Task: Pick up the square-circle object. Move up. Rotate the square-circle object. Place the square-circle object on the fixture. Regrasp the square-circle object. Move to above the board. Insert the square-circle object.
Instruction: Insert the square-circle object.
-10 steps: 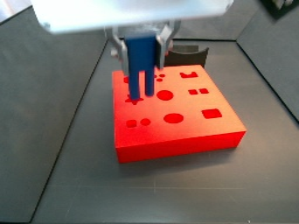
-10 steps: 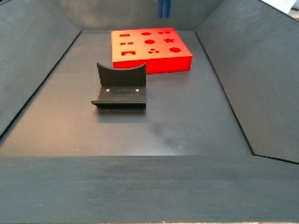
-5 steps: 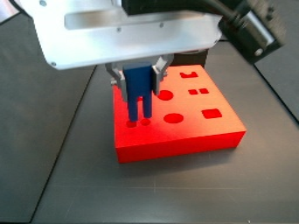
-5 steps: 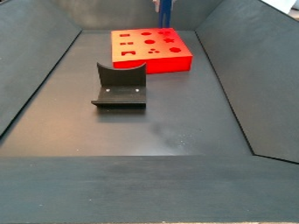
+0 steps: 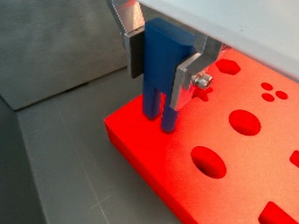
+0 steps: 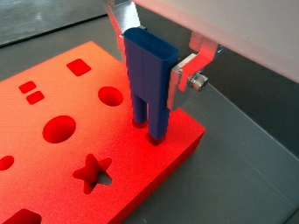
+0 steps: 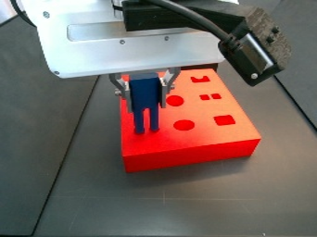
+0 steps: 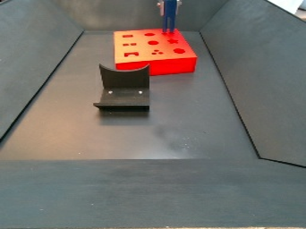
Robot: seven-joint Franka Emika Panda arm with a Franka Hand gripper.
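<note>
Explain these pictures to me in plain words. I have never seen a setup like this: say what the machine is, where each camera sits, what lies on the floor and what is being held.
This is a robot arm ending in a gripper, a two-finger clamp. Two pictures come from cameras on its wrist, looking down past the silver fingers. Two come from cameras fixed beside the dark floor. On the floor lies a red board with cut-out shapes, and apart from it a small dark fixture, an L-shaped bracket. The gripper hangs over the board near one corner, shut on a blue peg that points down. The peg's lower end meets the board's top; whether it has entered a hole is unclear.
</note>
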